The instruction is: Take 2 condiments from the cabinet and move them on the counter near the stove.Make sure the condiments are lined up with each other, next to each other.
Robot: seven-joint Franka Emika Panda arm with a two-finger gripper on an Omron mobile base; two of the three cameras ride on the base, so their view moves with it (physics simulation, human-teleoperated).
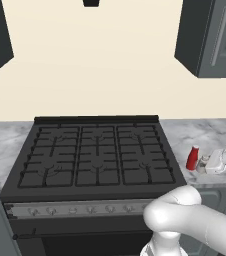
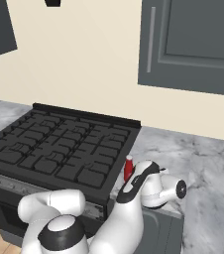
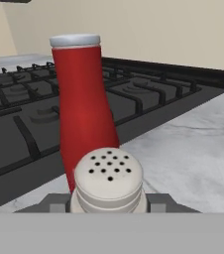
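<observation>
Two condiments stand on the counter (image 1: 207, 135) just to the right of the stove (image 1: 92, 155), close to its near right corner. One is the red bottle (image 1: 192, 158) with a white cap, upright. The other is the pale jar (image 3: 109, 183), a short shaker with small holes in its lid; it stands just beside the bottle, on the side toward the hand, and in the hand view it covers the lower part of the bottle. In that view I cannot tell if the two touch.

The claw (image 3: 109, 201) is down at the counter, and the jar sits between its two fingers (image 3: 57, 202). The jaws are wide open, with a finger on each side of the jar. In the left base view the white hand (image 1: 217, 161) reaches from the right, and the jar (image 1: 203, 163) shows small at its tip, right of the bottle.

In the right base view the bottle (image 2: 129, 168) shows partly behind the arm, by the right edge of the stove. The cabinet (image 2: 193, 44) hangs on the wall above and right of the stove, its door closed, with the silver handle (image 2: 151, 39) vertical.
</observation>
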